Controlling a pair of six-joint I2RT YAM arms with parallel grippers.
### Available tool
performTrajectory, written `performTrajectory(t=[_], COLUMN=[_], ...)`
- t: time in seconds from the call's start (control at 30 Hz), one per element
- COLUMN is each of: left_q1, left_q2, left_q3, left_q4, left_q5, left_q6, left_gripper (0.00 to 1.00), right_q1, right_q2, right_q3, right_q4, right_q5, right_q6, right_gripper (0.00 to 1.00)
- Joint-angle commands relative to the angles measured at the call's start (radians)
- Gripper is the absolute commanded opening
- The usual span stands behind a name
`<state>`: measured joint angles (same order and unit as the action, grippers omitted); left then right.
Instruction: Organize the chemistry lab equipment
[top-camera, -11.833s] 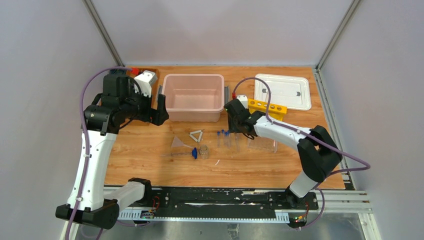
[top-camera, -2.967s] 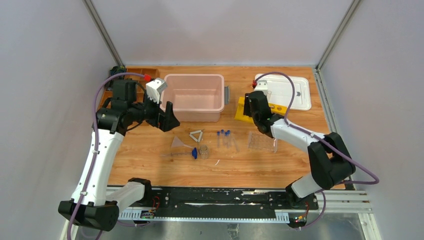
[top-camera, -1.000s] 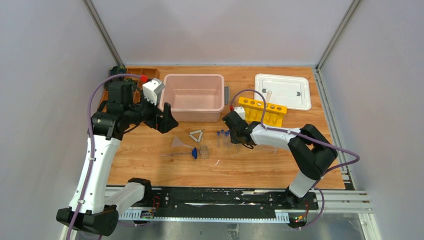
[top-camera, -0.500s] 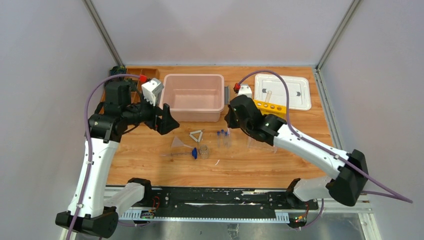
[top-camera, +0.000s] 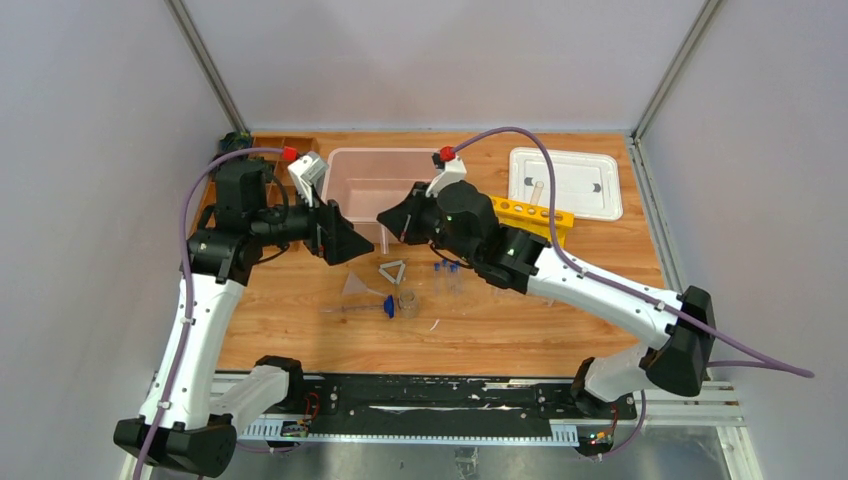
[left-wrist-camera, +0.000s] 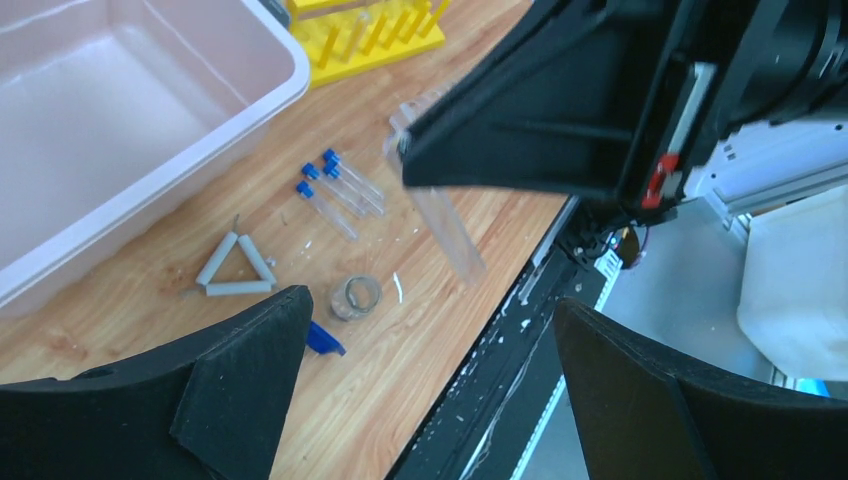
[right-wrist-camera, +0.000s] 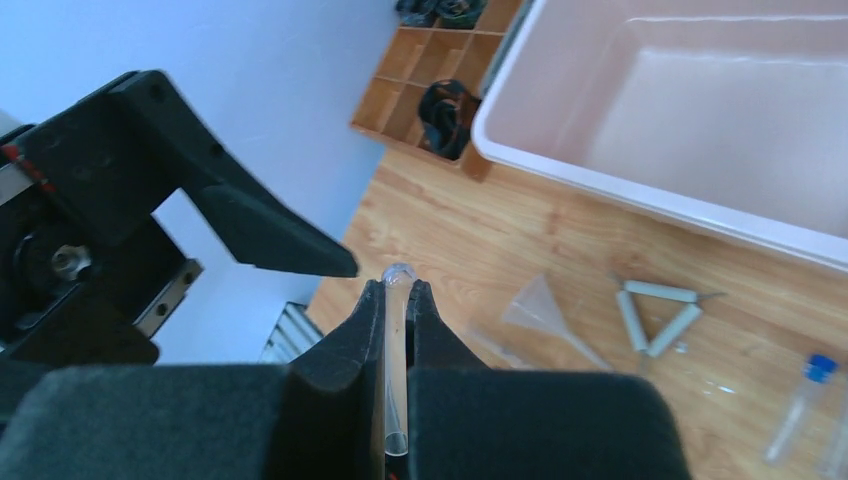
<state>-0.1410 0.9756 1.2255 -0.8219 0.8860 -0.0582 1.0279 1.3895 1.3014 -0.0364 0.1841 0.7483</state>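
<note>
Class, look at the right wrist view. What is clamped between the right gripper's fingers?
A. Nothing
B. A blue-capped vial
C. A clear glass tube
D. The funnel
C: the right gripper is shut on a clear glass tube with no cap showing, while the funnel and the blue-capped vials lie on the wood, away from it.

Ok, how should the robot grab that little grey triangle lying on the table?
Grip one bar of the triangle, coming straight down from above. It lies flat with an open middle, so one finger can likely go inside the frame and the other outside.
</note>
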Motion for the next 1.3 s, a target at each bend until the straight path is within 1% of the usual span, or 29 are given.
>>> performTrajectory(t=[0.0, 0.17, 0.33, 0.47, 0.63, 0.67, 0.7, 0.73, 0.8, 0.83, 0.9, 1.03, 1.13, 1.27], left_q1=[-0.006, -0.011, -0.014, -0.014, -0.014, -0.014, -0.014, -0.014, -0.014, -0.014, -0.015, -0.015, -0.016, -0.016], left_q2=[0.006, 0.015, 0.023, 0.020, 0.023, 0.024, 0.023, 0.022, 0.016, 0.012, 0.005, -0.008, -0.022, -0.041], left_q3=[-0.005, -0.021, -0.034, -0.036, -0.050, -0.052, -0.054, -0.057, -0.059, -0.061, -0.061, -0.070, -0.084, -0.088], left_q4=[0.109, 0.110, 0.111, 0.110, 0.111, 0.112, 0.111, 0.111, 0.111, 0.110, 0.110, 0.109, 0.110, 0.092], left_q5=[0.036, 0.047, 0.068, 0.081, 0.085, 0.084, 0.085, 0.087, 0.091, 0.091, 0.091, 0.121, 0.125, 0.130], left_q6=[-0.088, -0.102, -0.109, -0.108, -0.106, -0.106, -0.103, -0.100, -0.082, -0.072, -0.051, -0.012, 0.007, 0.040], left_gripper=[0.95, 0.86, 0.70, 0.54, 0.27, 0.22, 0.19, 0.17, 0.13, 0.12, 0.10, 0.05, 0.04, 0.04], right_q1=[0.048, 0.069, 0.076, 0.077, 0.078, 0.079, 0.078, 0.078, 0.063, 0.051, 0.031, 0.005, -0.009, -0.026], right_q2=[0.027, 0.050, 0.060, 0.055, 0.051, 0.051, 0.053, 0.058, 0.075, 0.089, 0.118, 0.164, 0.173, 0.193], right_q3=[0.071, 0.097, 0.105, 0.099, 0.092, 0.098, 0.107, 0.116, 0.167, 0.200, 0.267, 0.374, 0.397, 0.444], right_q4=[0.124, 0.145, 0.159, 0.161, 0.163, 0.152, 0.134, 0.110, 0.008, -0.056, -0.170, -0.308, -0.340, -0.390], right_q5=[0.002, 0.018, 0.022, 0.032, 0.038, 0.041, 0.048, 0.056, 0.024, -0.010, -0.068, -0.200, -0.289, -0.348], right_q6=[0.073, 0.079, 0.081, 0.077, 0.067, 0.063, 0.059, 0.054, 0.051, 0.044, 0.023, -0.029, -0.050, -0.076], right_gripper=[0.00, 0.00, 0.00, 0.00, 0.00, 0.03, 0.10, 0.20, 0.38, 0.44, 0.50, 0.52, 0.51, 0.48])
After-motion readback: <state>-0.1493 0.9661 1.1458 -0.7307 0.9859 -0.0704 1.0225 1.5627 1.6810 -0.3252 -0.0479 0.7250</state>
